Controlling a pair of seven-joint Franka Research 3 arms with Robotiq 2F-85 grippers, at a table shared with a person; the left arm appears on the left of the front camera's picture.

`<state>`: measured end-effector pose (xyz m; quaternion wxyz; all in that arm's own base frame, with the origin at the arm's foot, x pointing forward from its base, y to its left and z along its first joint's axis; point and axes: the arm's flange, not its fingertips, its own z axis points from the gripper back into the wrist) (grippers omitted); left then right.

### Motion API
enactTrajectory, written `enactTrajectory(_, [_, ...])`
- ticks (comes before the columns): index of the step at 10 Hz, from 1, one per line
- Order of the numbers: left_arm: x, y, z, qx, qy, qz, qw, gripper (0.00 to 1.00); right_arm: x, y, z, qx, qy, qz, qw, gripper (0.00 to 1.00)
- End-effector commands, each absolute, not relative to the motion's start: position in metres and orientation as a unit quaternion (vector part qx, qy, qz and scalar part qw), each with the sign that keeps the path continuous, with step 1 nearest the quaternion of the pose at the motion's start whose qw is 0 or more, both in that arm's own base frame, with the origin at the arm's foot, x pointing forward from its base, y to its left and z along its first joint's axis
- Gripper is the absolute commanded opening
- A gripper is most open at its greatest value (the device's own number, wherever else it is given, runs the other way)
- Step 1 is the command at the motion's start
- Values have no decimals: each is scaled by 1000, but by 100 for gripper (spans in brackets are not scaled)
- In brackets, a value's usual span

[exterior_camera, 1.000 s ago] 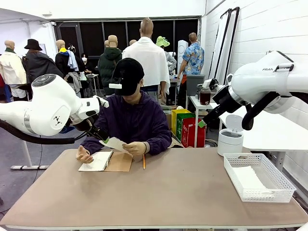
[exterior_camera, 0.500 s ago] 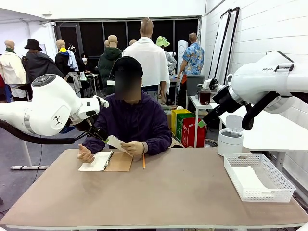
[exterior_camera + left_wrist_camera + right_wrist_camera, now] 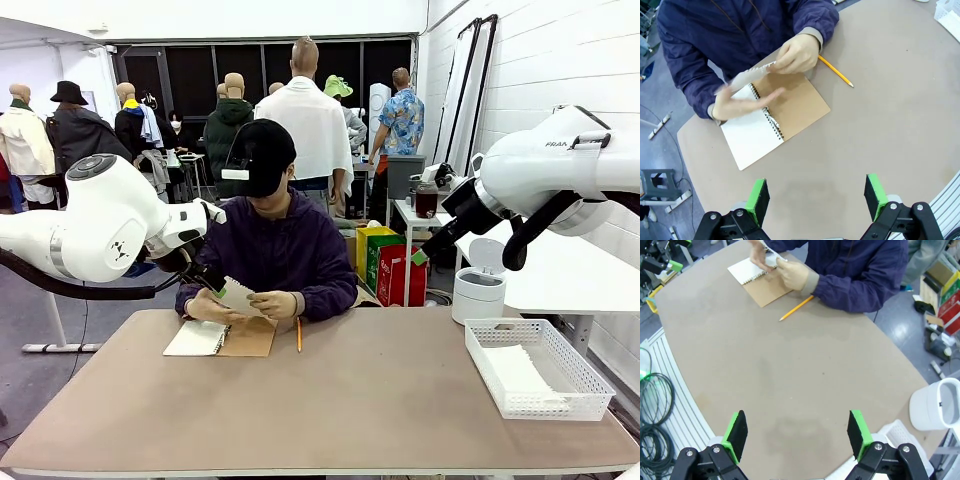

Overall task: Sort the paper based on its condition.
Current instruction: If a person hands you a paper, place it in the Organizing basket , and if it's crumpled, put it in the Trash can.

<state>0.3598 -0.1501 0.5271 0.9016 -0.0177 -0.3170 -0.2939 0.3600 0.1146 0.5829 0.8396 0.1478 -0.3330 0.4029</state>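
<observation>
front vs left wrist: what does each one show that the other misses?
Front alone: the whole white mesh tray at the table's right, with paper lying in it, and the lidded white bin behind.

Left wrist alone: the left pincer, open above bare tabletop, holding nothing.

Both: the person's hands working a loose sheet over the open notepad, and the pencil beside it on the table.
</observation>
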Motion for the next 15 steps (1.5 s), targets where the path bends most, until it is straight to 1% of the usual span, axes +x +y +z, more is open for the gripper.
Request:
enactTrajectory(1, [360,-149,527,-20,-314,-293,903,100,362,114,581,147,-332,402,841,100])
enactTrajectory(15, [360,-149,527,-20,-314,-293,903,100,362,114,581,147,-332,402,841,100])
